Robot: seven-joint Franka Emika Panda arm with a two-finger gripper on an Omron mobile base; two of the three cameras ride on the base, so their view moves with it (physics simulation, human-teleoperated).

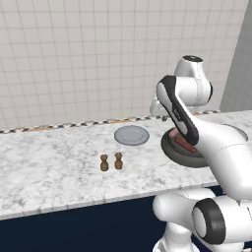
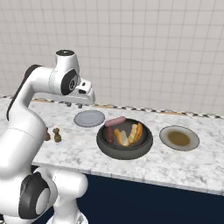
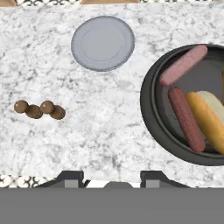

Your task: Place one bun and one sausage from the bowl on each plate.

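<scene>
Two sausages (image 3: 183, 65) and buns (image 3: 205, 120) lie in the bowl (image 3: 148, 109).

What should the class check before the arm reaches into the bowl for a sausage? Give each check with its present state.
1. Gripper holds nothing: ok.
2. Sausages within the bowl lie exposed: ok, the pink sausage leans on the rim and the dark sausage lies beside a bun.
3. Near plate bare: ok.
4. Far plate bare: not ok, a brownish patch.
5. Shakers apart from the bowl: ok.
6. Gripper width suits a sausage: cannot tell.
</scene>
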